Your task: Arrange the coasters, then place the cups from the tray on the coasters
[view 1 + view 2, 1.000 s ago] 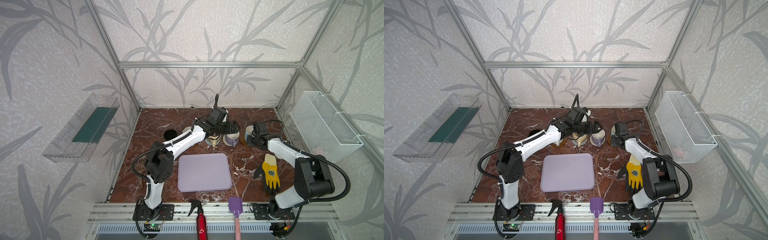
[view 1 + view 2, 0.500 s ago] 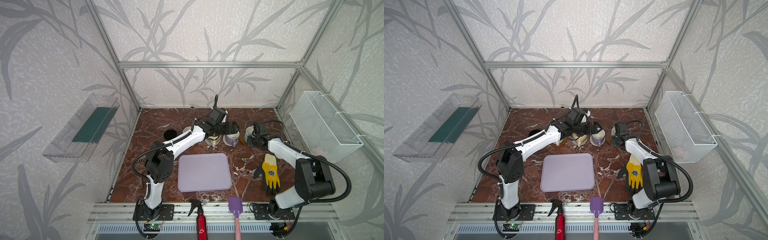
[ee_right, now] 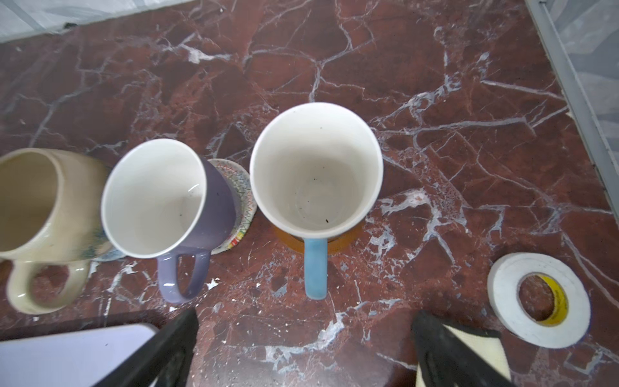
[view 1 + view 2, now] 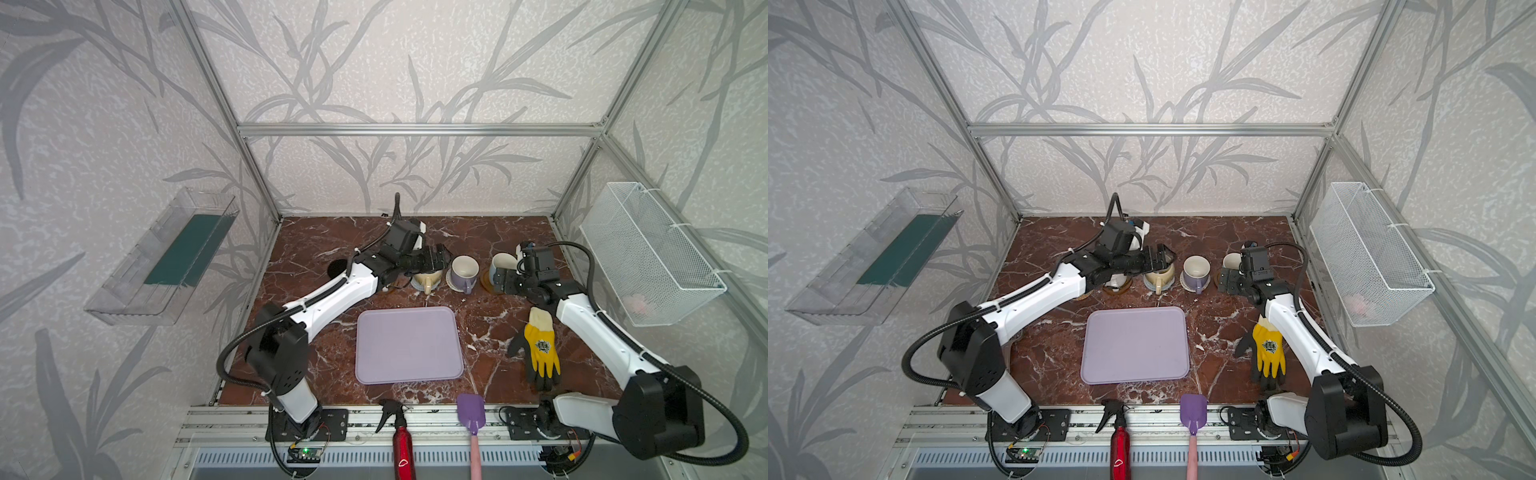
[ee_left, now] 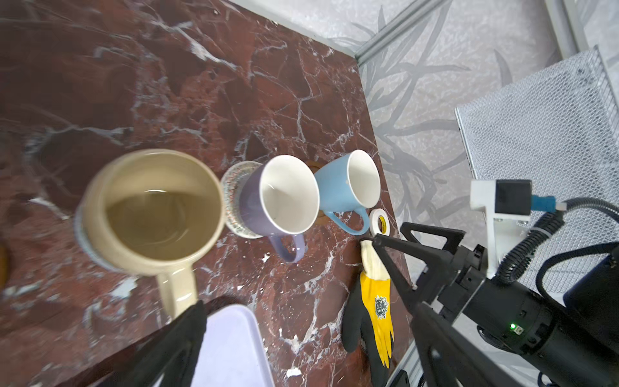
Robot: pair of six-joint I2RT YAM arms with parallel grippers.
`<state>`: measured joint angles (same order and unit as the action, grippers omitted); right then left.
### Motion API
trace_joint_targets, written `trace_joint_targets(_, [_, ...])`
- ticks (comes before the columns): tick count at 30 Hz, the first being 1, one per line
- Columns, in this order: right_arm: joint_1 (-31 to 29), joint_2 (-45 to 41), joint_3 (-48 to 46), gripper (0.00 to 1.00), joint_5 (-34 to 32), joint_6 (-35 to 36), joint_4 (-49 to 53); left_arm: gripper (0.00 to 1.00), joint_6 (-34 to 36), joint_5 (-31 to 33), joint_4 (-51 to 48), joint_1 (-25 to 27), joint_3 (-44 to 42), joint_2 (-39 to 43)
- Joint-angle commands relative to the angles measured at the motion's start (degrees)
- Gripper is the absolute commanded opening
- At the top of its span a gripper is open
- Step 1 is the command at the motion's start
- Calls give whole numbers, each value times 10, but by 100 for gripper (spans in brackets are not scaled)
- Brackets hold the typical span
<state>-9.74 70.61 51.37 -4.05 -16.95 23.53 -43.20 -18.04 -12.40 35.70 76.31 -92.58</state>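
— What stands furthest left on the marble table?
— A round black thing, alone at the left end of the row. Next, the left arm covers a white mug on an amber coaster. It may be the speckled one, but too little shows to be sure.
— And the left gripper?
— The left gripper hangs close over the cream-yellow mug, jaws spread wide, holding nothing. That mug sits on the grey-blue coaster, its handle toward the tray, which lies flat in front of the row, near the table's middle.
— Then?
— The lavender mug stands upright on the cream woven coaster. Just beside it the light blue mug stands on a second amber coaster.
— Does the right gripper grasp it?
— No. The right gripper is spread open. The blue handle points at the gap between its fingers and touches neither. Further right lie a white tape roll and a yellow glove.
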Motion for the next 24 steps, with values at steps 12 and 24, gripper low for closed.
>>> trace_joint_targets(12, [0,-148,-86,99,34,11,-15,99,111,249,-44,-68,-250,263])
trace_joint_targets(24, [0,-162,-194,99,-66,47,-160,97,308,459,141,-81,-429,381])
